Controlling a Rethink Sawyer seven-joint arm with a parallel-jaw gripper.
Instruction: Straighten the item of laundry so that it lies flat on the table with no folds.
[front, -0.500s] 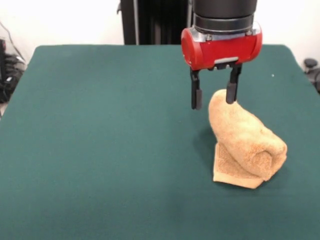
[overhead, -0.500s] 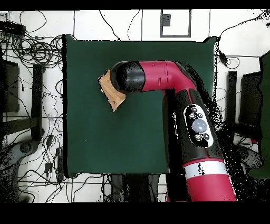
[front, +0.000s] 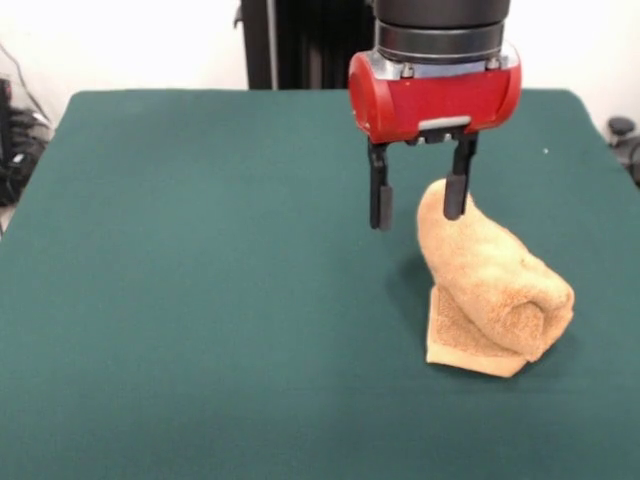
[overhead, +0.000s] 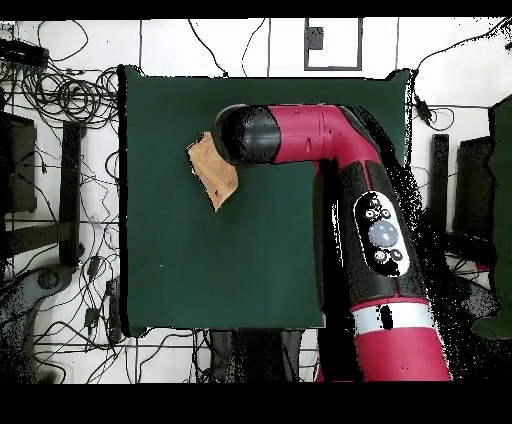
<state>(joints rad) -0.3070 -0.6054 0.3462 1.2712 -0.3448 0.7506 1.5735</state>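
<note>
The tan terry-cloth towel lies bunched in a rolled heap on the dark green table, right of centre in the front view, with a hemmed corner flat at its near side. In the overhead view the towel shows left of the arm's black wrist. My gripper hangs open well above the table at the towel's upper left end. One finger only overlaps the towel's top in the front view; the other finger hangs over bare cloth. It holds nothing.
The red arm reaches across the table from the bottom right in the overhead view. Cables and stands lie on the floor round the table. The table's left half in the front view is bare green cloth.
The gripper has shifted slightly left in the front view and its fingers are spread as wide as before. The towel has not moved.
</note>
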